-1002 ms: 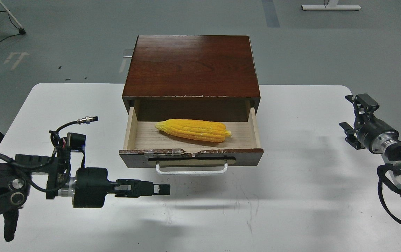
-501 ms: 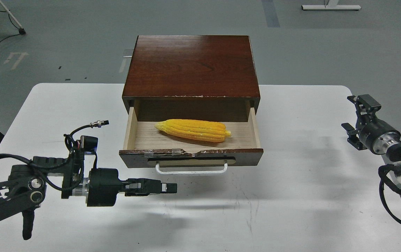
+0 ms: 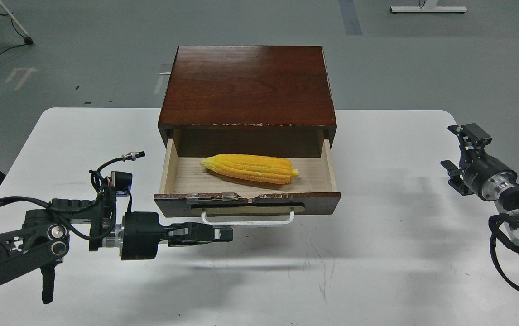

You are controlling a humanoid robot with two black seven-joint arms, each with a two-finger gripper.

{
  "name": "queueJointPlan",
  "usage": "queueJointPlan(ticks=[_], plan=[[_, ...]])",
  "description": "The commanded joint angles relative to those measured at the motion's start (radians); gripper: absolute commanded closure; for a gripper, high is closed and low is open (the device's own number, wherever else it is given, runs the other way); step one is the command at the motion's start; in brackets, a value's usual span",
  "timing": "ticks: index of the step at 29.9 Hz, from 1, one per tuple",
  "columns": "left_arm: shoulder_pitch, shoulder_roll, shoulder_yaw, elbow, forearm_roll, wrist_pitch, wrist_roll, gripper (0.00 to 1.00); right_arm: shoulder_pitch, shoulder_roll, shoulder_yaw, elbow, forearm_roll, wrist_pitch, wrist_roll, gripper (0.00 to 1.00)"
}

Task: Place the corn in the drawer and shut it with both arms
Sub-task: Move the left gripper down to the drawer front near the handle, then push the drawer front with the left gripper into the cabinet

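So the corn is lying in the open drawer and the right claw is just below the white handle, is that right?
Not quite: in the head view it is the left claw just below the white handle. The corn does lie in the open drawer.

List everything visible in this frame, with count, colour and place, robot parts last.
corn: one, yellow, lying inside the open drawer.
drawer: one, dark brown front, pale wood inside, pulled out.
handle: one, white, on the drawer front.
cabinet: one, dark brown, at the table's far middle.
table: one, white, under everything.
left gripper: one, black, low in front of the drawer's left half, jaws together, empty.
right gripper: one, black, at the right edge, clear of the drawer; jaws' state unclear.
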Motion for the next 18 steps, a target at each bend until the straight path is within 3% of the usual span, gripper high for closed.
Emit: queueJointPlan(ticks=[1, 18], plan=[[-0.003, -0.015, -0.007, 0.017, 0.000, 0.000, 0.000, 0.88, 0.000, 0.001, 0.000, 0.000, 0.000, 0.000, 0.000, 0.00], [-0.021, -0.094, -0.043, 0.100, -0.002, 0.000, 0.000, 0.86, 0.002, -0.001, -0.014, -0.020, 0.000, 0.000, 0.000, 0.00]])
